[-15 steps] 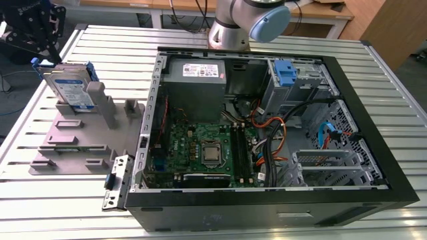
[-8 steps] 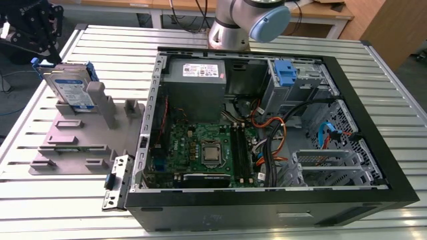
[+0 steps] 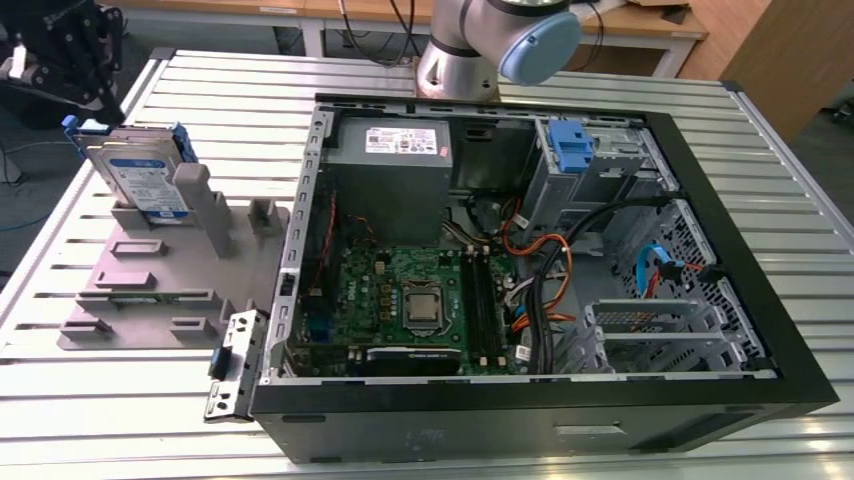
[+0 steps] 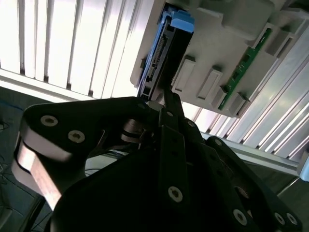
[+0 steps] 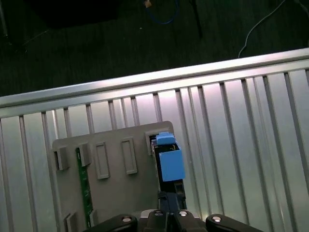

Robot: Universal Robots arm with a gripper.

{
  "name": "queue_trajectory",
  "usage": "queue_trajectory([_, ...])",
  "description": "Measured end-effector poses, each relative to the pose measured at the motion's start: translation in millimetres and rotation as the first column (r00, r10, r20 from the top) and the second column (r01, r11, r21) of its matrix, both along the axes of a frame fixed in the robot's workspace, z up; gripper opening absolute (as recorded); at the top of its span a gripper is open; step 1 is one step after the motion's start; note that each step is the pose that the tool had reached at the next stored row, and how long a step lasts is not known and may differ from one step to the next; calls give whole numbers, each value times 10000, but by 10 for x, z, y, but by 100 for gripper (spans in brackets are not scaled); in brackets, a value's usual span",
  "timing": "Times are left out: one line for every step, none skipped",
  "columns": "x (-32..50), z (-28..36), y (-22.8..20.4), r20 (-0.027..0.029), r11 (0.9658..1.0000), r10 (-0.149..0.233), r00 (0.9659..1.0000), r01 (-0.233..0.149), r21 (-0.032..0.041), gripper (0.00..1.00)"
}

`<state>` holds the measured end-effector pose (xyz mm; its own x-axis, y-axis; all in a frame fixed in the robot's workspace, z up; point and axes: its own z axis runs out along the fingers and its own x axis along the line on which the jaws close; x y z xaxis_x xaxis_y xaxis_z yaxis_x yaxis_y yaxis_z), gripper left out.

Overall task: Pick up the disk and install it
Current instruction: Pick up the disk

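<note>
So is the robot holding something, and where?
Cannot tell: the black gripper is right at an edge of the flat silver metal disk with blue rails.

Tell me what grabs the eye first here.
The open computer case, motherboard bared, lies on the slatted table across the exterior view's middle and right. At that view's left the disk stands on edge in a grey fixture, with the claw close above it.

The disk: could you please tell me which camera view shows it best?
The exterior view: the disk stands upright in the grey holder, its white-and-blue label facing the camera. In the second wrist view you see its connector edge; in the first wrist view, its thin edge under a blue rail.
</note>
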<state>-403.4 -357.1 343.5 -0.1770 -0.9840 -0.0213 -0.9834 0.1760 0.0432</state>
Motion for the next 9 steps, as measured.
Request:
queue_trajectory([0, 0, 0, -1, 10000, 17, 10000, -17, 86, 11])
queue_trajectory([0, -1, 0, -2, 9999, 21, 10000, -21, 132, 11])
queue_trajectory([1, -2, 1, -1, 9999, 20, 10000, -20, 157, 11])
queue_trajectory([3, -5, 0, -2, 9998, 16, 10000, -16, 178, 11])
queue_trajectory([7, -8, 0, -1, 9998, -19, 10000, 19, 192, 11])
queue_trajectory([9, -11, 0, -2, 9998, -82, 10000, 82, 202, 11])
queue_trajectory([10, -15, 0, -2, 9997, -159, 9999, 159, 209, 11])
queue_trajectory([11, -17, 0, -3, 9995, -252, 9997, 252, 212, 11])
queue_trajectory([12, -20, 0, -3, 9992, -337, 9994, 337, 213, 11])
